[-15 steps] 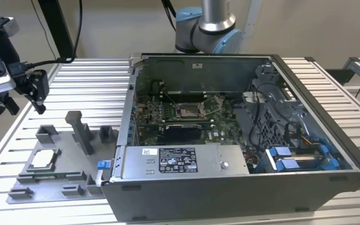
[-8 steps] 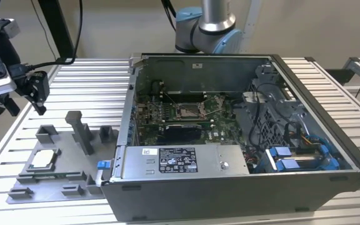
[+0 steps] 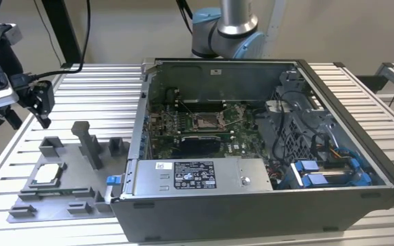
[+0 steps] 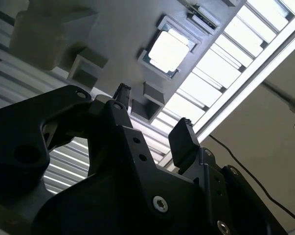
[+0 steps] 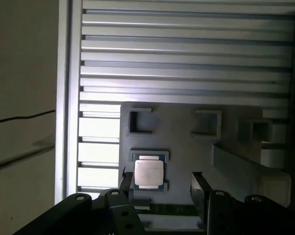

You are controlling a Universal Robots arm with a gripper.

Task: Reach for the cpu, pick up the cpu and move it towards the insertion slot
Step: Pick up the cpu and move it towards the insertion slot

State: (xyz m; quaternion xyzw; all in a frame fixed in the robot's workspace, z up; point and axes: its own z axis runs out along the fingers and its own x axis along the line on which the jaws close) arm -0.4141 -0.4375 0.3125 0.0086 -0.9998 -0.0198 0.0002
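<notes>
At the exterior view's left, above the tabletop (image 3: 101,82), my gripper (image 3: 41,108) hangs over the far end of the grey fixture (image 3: 53,207), opened wide and empty. The cpu (image 3: 47,175) lies flat in a fixture pocket, nearer than the gripper and apart from it. The pocket likely keeps it square for grasping. In the first wrist view it lies beyond my fingers (image 5: 200,188), closer to one. The insertion slot (image 3: 206,121) sits inside the open case (image 3: 252,205), well right.
</notes>
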